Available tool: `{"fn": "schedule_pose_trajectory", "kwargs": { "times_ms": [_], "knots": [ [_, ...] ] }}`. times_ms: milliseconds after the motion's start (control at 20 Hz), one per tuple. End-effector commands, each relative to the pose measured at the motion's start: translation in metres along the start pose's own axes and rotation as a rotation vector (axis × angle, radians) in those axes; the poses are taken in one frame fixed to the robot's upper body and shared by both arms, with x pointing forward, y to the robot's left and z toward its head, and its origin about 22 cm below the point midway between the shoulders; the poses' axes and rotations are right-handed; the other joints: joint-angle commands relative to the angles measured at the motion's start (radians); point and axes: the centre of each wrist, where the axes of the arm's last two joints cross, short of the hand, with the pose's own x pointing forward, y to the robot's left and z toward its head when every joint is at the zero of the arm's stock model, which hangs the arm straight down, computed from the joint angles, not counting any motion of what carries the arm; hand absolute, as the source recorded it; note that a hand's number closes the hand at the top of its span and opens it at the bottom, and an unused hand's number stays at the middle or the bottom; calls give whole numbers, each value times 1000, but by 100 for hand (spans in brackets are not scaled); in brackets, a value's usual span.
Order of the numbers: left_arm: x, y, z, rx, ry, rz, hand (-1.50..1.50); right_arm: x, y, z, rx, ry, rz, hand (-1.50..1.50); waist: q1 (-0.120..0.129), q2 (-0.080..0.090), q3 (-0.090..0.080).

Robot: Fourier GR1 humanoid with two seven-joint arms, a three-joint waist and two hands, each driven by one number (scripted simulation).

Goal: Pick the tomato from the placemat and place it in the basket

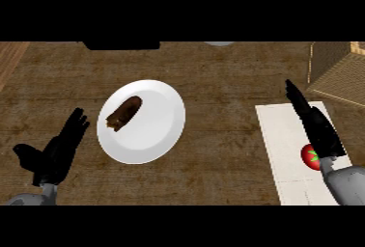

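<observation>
A red tomato (311, 157) with a green stem lies on the white placemat (285, 144) at the right, partly hidden behind my right wrist. My right hand (315, 126) stretches over the placemat with straight fingers pointing up and left, just above the tomato, holding nothing. The woven basket (342, 72) stands at the upper right corner, beyond the placemat's far end. My left hand (58, 152) rests open at the lower left, fingers up.
A white plate (153, 140) with a brown piece of food (125, 114) sits left of centre on the wooden counter (221, 96). A dark object (121, 46) lies at the counter's far edge.
</observation>
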Motion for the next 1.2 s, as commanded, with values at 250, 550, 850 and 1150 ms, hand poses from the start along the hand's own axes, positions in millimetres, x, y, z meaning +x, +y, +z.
{"fn": "schedule_pose_trajectory", "kwargs": {
  "times_ms": [250, 550, 850, 1150],
  "knots": [
    [-45, 3, 22, 90, 348, -52, 0, 59, -52, -35, -134, -366, -472, 150, -20, -40, -25],
    [-50, -10, 32, 41, 387, -67, 0, 41, 53, -8, 20, -362, -229, -150, -6, -45, -30],
    [-43, 0, 38, 46, 412, -90, 0, 52, -3, -13, -145, -162, 218, -150, -20, -54, -37],
    [-36, -1, 34, 75, 408, -69, 0, 112, -80, -12, -188, 3, 615, -150, -41, -61, -39]
  ]
}}
